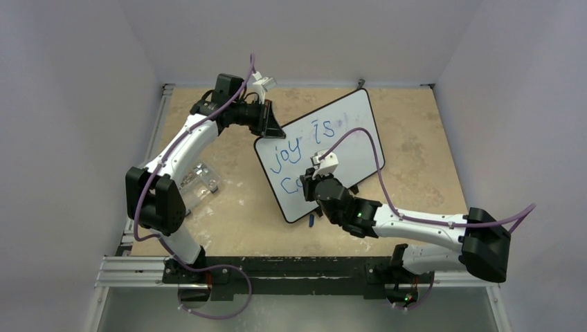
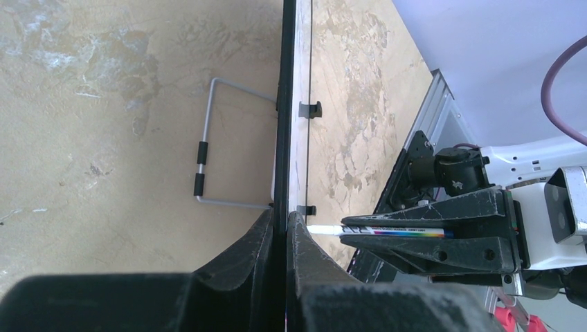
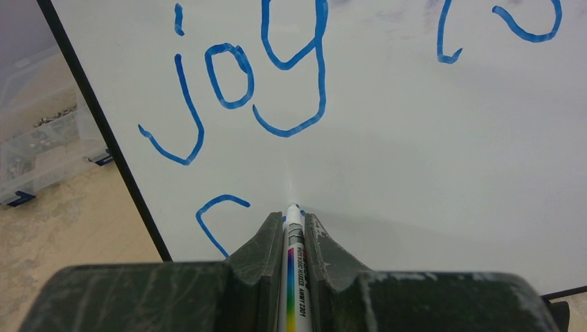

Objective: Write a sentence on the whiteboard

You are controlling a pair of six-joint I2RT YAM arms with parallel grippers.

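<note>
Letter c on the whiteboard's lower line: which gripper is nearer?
Right. The right gripper holds the marker with its tip beside the c; the left gripper clamps the whiteboard edge beyond joy.

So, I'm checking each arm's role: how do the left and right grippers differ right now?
The left gripper is shut on the framed edge of the whiteboard; the right gripper is shut on a marker. The left sits at the board's far-left edge, the right over its near part, marker tip at the board. Both are closed on something.
</note>
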